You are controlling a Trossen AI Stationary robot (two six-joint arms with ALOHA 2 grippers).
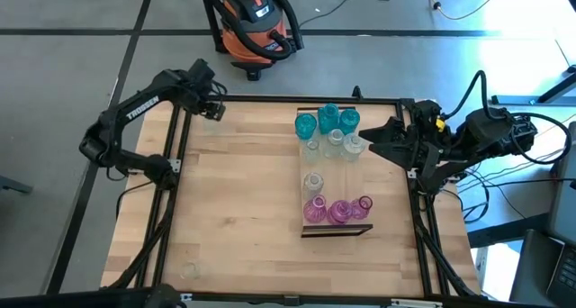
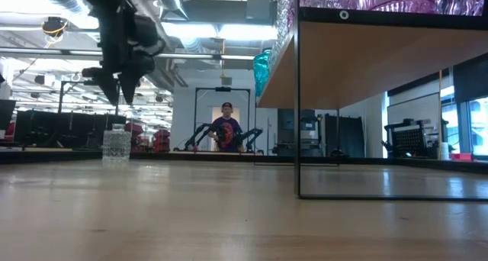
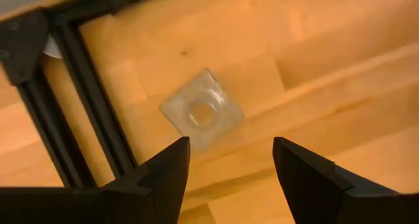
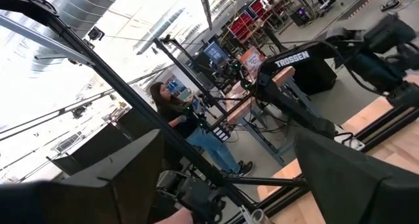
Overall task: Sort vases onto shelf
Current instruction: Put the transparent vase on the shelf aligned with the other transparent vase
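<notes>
So the whole next move hangs on one thing: the left gripper [image 3: 229, 178] is moving in above a small clear square-bodied glass vase [image 3: 202, 111] that stands upright on the table's far left corner; in the left wrist view you look straight down into its round mouth, so its long axis runs vertical, pretty much in line with the claw's approach; the vase sits just ahead of the gap between the two dark fingers [image 3: 167, 175], not yet between them, and right beside the black table frame [image 3: 78, 86]; the fingers are spread partway with nothing in them.

From the low view the same left gripper [image 2: 116, 89] hangs over the clear vase [image 2: 117, 146] with a visible gap, tips pointing down; my guess is it just needs to drop straight down and nudge slightly forward so the neck lands between the fingers; the frame rail being so close is the bit I'd watch.

Farther across, the long light-wood shelf board with a dark end [image 1: 337, 229] already carries the rest: pink-magenta glass vases [image 1: 337, 210] at the dark end, a few clear ones [image 1: 312, 181] in the middle, teal-blue glass vases [image 1: 328, 119] at the far end; so this lone vase is well apart from the shelf, and the left arm is clearly the nearer one.

The right gripper [image 1: 378, 139] waits just beside the shelf's teal end, jaws wide, holding nothing.
</notes>
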